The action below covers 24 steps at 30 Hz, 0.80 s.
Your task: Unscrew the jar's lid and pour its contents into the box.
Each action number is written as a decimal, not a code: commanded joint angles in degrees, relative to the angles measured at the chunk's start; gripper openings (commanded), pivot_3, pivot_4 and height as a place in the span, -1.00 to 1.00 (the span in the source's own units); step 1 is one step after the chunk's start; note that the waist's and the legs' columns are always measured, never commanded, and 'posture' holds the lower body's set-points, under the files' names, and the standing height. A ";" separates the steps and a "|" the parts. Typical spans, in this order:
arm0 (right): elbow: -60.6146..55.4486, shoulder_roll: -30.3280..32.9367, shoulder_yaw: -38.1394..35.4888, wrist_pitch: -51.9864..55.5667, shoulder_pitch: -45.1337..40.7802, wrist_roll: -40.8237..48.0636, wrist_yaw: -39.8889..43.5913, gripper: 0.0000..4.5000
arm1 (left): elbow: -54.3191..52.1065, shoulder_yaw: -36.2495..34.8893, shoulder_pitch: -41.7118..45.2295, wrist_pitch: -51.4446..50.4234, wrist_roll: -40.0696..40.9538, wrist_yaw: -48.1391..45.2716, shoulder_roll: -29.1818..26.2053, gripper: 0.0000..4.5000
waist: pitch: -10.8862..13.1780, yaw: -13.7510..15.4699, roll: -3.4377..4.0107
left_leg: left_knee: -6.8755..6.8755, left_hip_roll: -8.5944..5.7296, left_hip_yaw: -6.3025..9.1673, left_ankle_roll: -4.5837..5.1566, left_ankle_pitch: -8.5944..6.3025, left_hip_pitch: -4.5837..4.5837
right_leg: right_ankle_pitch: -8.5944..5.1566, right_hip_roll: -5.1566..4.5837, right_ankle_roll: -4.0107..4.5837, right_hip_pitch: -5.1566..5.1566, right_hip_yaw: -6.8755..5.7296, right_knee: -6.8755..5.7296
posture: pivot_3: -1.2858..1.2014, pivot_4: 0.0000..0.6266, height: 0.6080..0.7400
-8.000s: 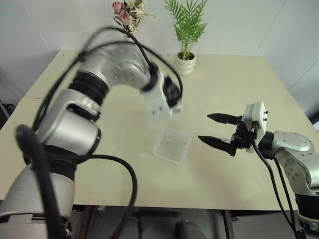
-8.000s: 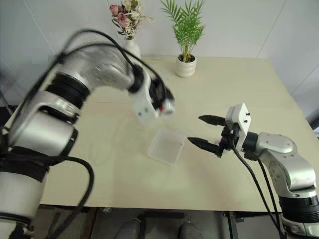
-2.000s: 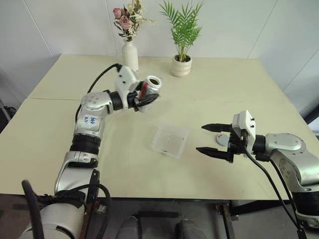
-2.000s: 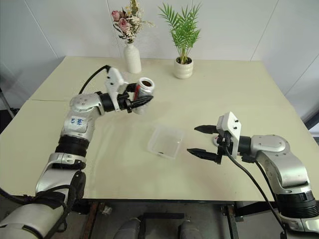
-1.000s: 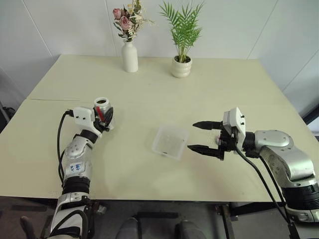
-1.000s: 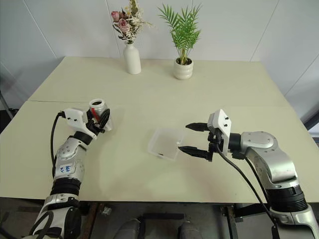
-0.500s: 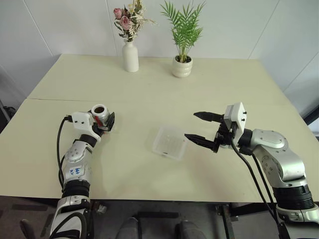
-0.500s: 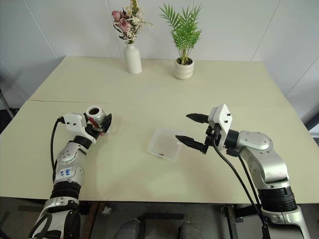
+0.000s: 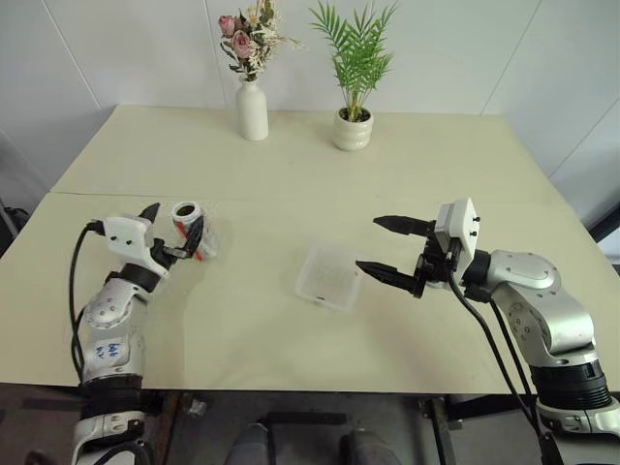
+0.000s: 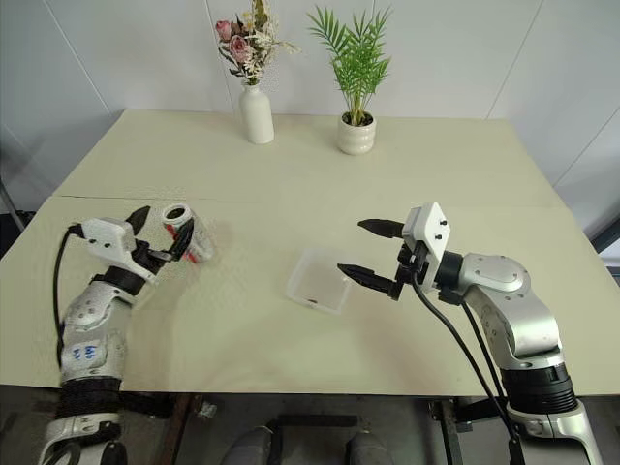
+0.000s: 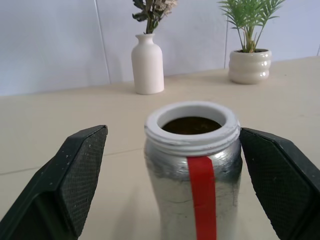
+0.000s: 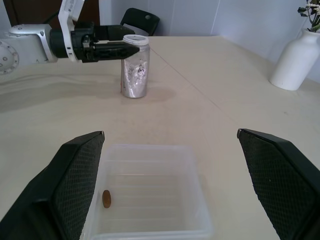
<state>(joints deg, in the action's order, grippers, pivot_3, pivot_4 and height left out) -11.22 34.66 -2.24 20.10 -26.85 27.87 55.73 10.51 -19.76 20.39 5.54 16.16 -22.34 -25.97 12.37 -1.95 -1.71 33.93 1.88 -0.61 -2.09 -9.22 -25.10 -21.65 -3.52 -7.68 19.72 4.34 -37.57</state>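
Two hands, both spread wide and holding nothing. Left hand (image 9: pixel 171 227) sits at 9 o'clock on the surface, fingers either side of the jar (image 9: pixel 192 231), which stands upright, lidless, apparently set down after pouring. Box (image 9: pixel 329 276) at centre holds one small brown piece; right hand (image 9: pixel 384 249) hovers at its 3 o'clock edge, likely to steady it.
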 commanded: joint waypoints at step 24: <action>-11.48 16.25 -15.03 1.46 11.88 7.15 8.38 1.00 | -21.00 -0.29 -9.59 -16.37 24.56 -45.95 -25.34 0.98 | -0.01 -0.11 0.03 | -0.83 0.75 -0.12 -0.39 -0.26 0.02 | -0.33 0.32 0.64 0.12 -0.24 0.65 | 0.03 -0.52 1.00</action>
<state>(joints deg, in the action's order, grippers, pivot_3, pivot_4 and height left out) -18.89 49.36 -14.46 20.45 -15.70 32.21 63.01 -9.27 -20.32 10.82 -11.08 40.36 -66.27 -50.54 12.36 -2.05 -1.68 33.11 2.61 -0.76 -2.48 -9.48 -25.08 -21.98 -3.17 -7.03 19.85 4.16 -36.95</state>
